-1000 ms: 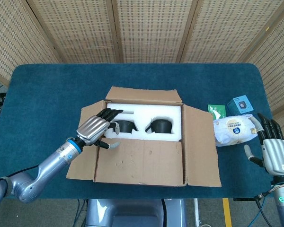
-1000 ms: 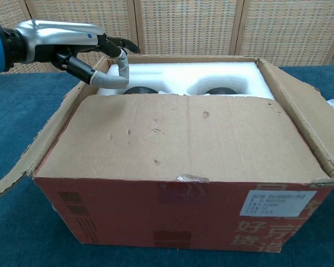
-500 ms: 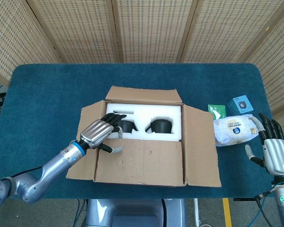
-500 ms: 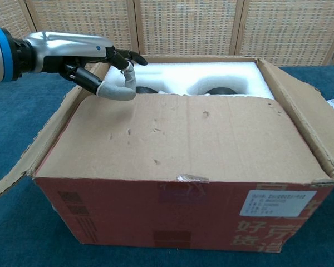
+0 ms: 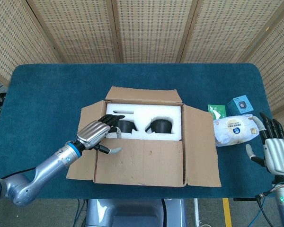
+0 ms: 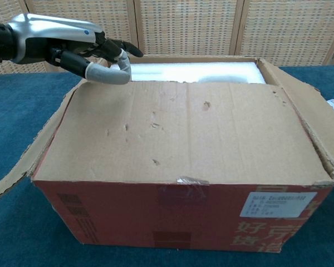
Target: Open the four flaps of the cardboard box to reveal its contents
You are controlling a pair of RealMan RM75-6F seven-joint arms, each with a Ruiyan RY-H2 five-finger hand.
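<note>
The cardboard box (image 5: 144, 177) sits mid-table with its back flap (image 5: 143, 94), left flap (image 5: 87, 118) and right flap (image 5: 201, 146) folded outward. White foam (image 5: 146, 113) holding two black objects (image 5: 157, 126) shows inside. The near flap (image 6: 178, 133) still lies over the front half, tilted up at its far edge. My left hand (image 6: 61, 41) holds that edge at its left corner, thumb curled over the cardboard and fingers behind it; the head view shows the left hand (image 5: 95, 132) there too. My right hand (image 5: 276, 151) hovers open off the box's right side, touching nothing.
A white bag (image 5: 234, 130), a teal box (image 5: 240, 105) and a green packet (image 5: 217, 111) lie right of the box, close to my right hand. Blue cloth covers the table (image 5: 47, 90). Perforated panels stand behind it.
My left hand moved slightly at the near flap's edge. That edge has risen, and in the chest view the flap now hides the black objects. The right hand stayed put.
</note>
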